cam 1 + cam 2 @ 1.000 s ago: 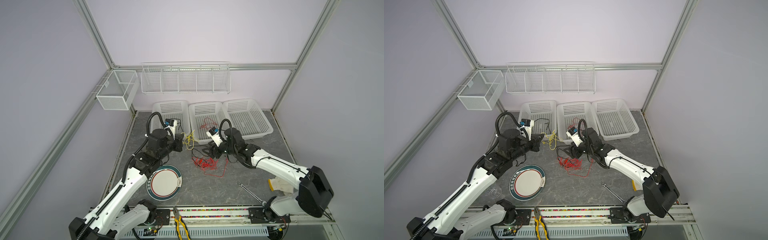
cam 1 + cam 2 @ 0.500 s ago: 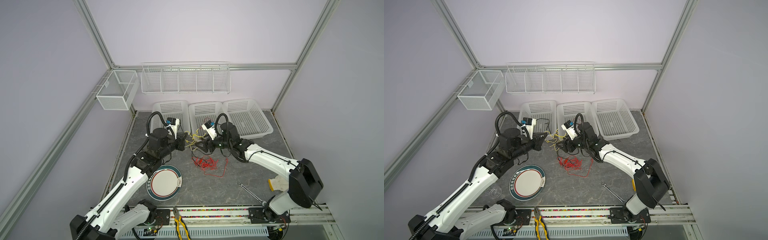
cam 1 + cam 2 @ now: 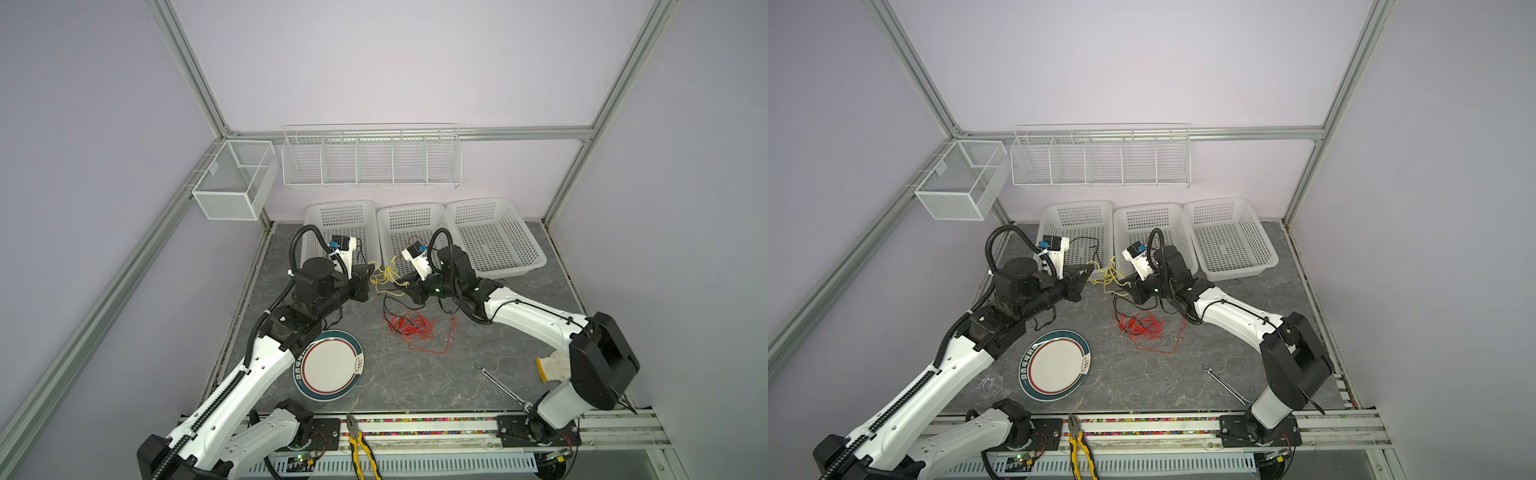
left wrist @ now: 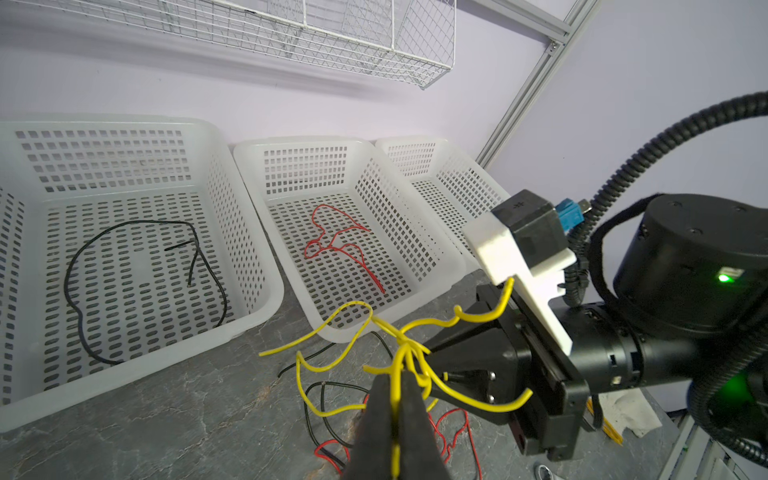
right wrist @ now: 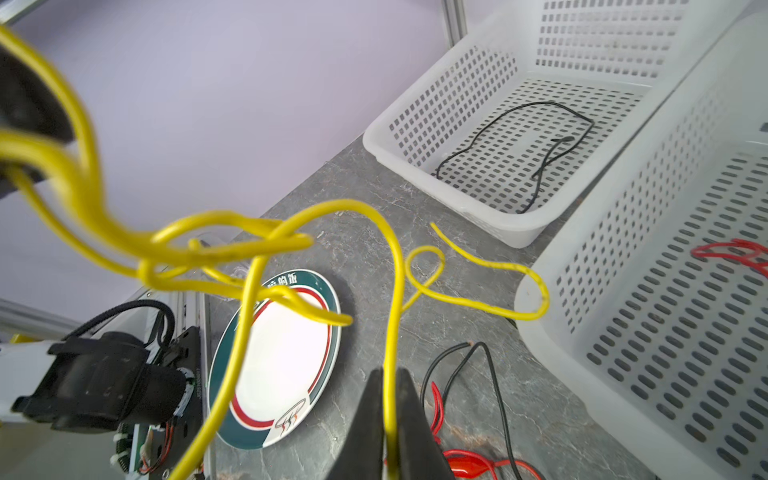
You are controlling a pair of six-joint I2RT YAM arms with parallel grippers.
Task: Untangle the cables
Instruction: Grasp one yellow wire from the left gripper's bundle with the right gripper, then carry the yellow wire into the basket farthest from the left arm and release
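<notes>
In both top views the right gripper (image 3: 409,286) has just left the red cables (image 3: 411,326), which are lying in a heap on the table (image 3: 415,374). It is now meeting the left gripper (image 3: 369,281) at the yellow cables (image 3: 386,275). Its jaws, wide a moment ago, are now pressing together. The yellow cables (image 3: 1108,274) are hanging clear of the table between the two grippers, just in front of the baskets. That means both arms are now gripping one tangle, so a pull apart looks like the step in hand.

In the left wrist view the left gripper (image 4: 395,382) is clenching a single yellow strand just below the knot (image 4: 409,353). The right gripper (image 4: 430,359) is reaching in right beside that knot. Beyond them, one black cable (image 4: 66,278) is already lying in the left basket (image 4: 124,120), and one red cable (image 4: 332,247) in the middle basket (image 4: 299,141), so part of the sorting looks done.

In the right wrist view the right gripper (image 5: 388,374) is pinching a single yellow strand (image 5: 392,291), and the jaws are closing tight on it. That strand is running up into the knot. The dark blur at the far end is probably the left gripper (image 5: 25,104). The plate (image 5: 286,353) is lying underneath, untouched.
</notes>
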